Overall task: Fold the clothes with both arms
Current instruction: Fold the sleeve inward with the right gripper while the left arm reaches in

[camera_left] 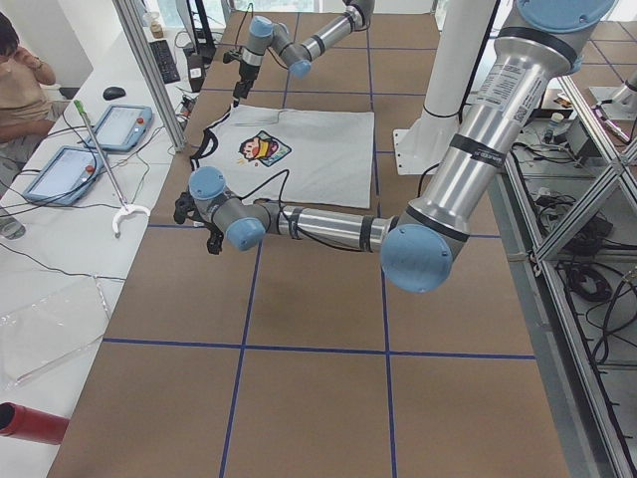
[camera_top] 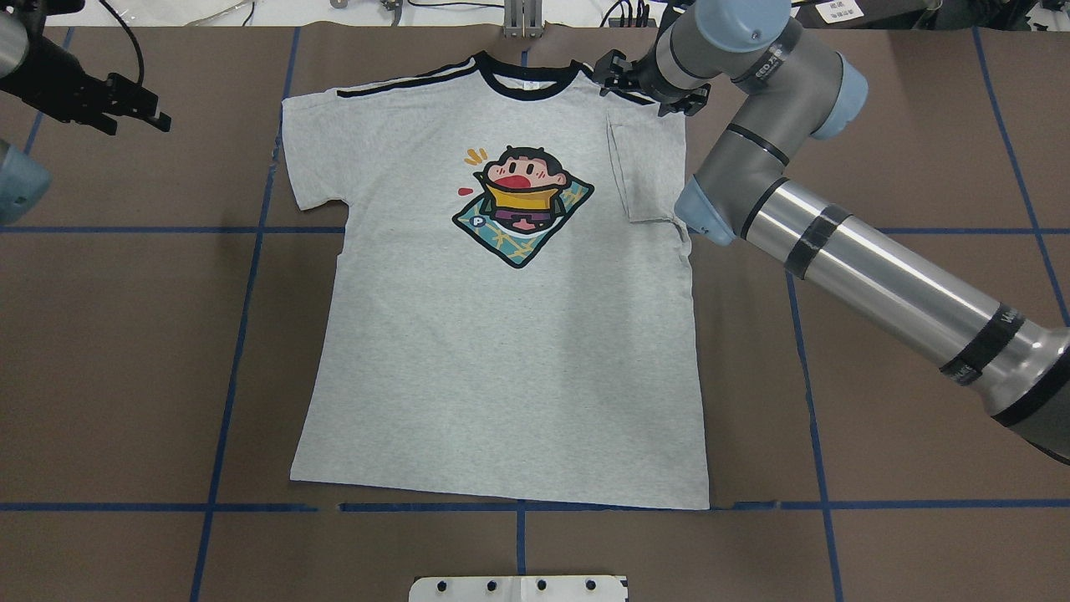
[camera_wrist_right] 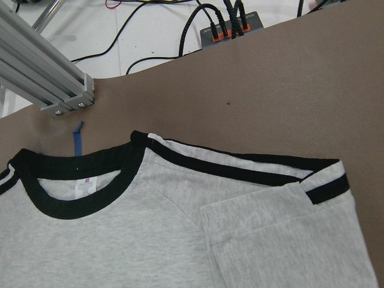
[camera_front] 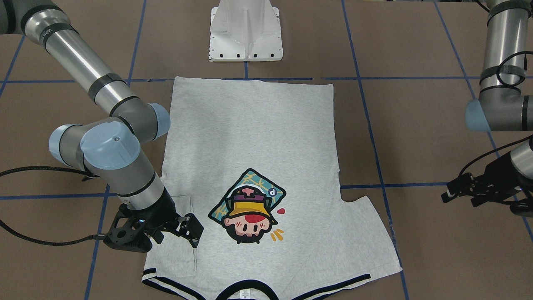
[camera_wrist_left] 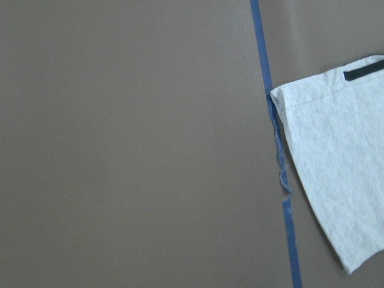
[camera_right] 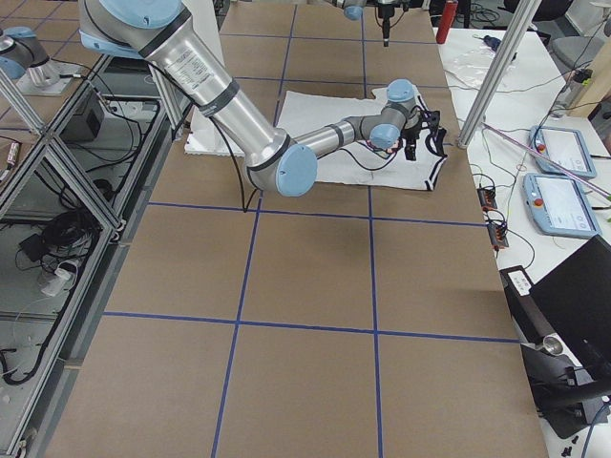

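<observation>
Where blue tape lines cross the brown table (camera_top: pixel 125 351), you see the grey T-shirt (camera_top: pixel 501 359) lying flat and face up at the table's middle. Its hem lies toward the white pedestal base (camera_front: pixel 245 31) and its black collar (camera_top: pixel 527 84) toward the far edge.

The right arm (camera_top: pixel 869 276) reaches across the table to the shirt's shoulder. The left arm (camera_front: pixel 501 50) stays off the cloth on the other side.

The right gripper (camera_front: pixel 183 233) sits over the shoulder seam with its fingers spread and nothing between them (whether it touches the fabric you cannot tell). The left gripper (camera_top: pixel 146 109) hangs over bare table, well apart from the shirt, likewise spread and holding nothing.

On the right arm's side, the sleeve (camera_top: pixel 639 171) lies folded inward onto the chest. The opposite sleeve (camera_top: pixel 305 159) lies spread flat. The cartoon print (camera_top: pixel 522 205) is uncovered, just beside the folded sleeve.
</observation>
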### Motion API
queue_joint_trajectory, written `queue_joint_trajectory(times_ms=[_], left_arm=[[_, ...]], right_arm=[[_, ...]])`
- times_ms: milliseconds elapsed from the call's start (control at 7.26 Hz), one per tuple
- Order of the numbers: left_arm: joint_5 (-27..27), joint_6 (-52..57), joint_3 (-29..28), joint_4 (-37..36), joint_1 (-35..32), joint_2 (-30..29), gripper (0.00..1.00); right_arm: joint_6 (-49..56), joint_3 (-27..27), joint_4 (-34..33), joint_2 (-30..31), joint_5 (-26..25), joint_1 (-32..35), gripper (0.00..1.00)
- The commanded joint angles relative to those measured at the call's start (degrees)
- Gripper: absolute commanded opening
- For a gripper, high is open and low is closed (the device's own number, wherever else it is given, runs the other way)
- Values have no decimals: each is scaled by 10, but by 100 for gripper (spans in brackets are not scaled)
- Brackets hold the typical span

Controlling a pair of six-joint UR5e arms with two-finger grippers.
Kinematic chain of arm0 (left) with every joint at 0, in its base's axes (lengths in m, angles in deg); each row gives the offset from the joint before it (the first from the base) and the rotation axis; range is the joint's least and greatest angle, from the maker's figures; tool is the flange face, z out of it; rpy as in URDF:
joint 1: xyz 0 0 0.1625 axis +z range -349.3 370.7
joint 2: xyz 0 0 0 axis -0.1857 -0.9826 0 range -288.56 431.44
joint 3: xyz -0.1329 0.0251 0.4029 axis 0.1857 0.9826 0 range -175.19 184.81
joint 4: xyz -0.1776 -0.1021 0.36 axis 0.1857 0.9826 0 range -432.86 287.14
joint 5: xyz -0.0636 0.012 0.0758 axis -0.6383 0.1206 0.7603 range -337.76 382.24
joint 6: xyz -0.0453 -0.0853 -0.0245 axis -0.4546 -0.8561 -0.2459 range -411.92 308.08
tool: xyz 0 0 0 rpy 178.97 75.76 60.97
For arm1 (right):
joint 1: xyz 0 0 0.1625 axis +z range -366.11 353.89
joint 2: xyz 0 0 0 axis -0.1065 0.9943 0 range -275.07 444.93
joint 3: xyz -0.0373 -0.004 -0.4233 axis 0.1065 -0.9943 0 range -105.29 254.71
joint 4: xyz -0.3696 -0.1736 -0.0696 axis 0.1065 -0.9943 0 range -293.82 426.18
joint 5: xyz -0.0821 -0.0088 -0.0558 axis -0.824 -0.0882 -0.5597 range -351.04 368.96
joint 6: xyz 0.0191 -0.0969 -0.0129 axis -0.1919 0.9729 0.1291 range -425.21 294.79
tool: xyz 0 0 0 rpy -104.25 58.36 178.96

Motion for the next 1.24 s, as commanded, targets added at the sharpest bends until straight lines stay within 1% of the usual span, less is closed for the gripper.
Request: queue_joint_trajectory(times_ms=[0,138,413,551,689,826,964,1102], left_arm=[[68,-101,-104,82,45,-79,94],[87,-103,-156,88,55,-120,91],[128,-121,-234,143,73,-161,76],[140,-146,-254,153,83,-178,69],[167,-153,-268,155,94,-188,62],[170,-153,-286,172,96,-190,55],[183,-153,-308,181,100,-203,51],[193,-153,-316,183,105,-208,44]], right_arm=[[9,80,2,74,23,13,100],[13,99,3,97,35,23,100],[37,101,5,121,36,25,100],[38,102,4,129,35,25,100],[38,102,4,135,34,25,100],[38,102,4,137,32,25,100],[38,101,4,140,31,25,100],[39,101,5,142,30,25,100]])
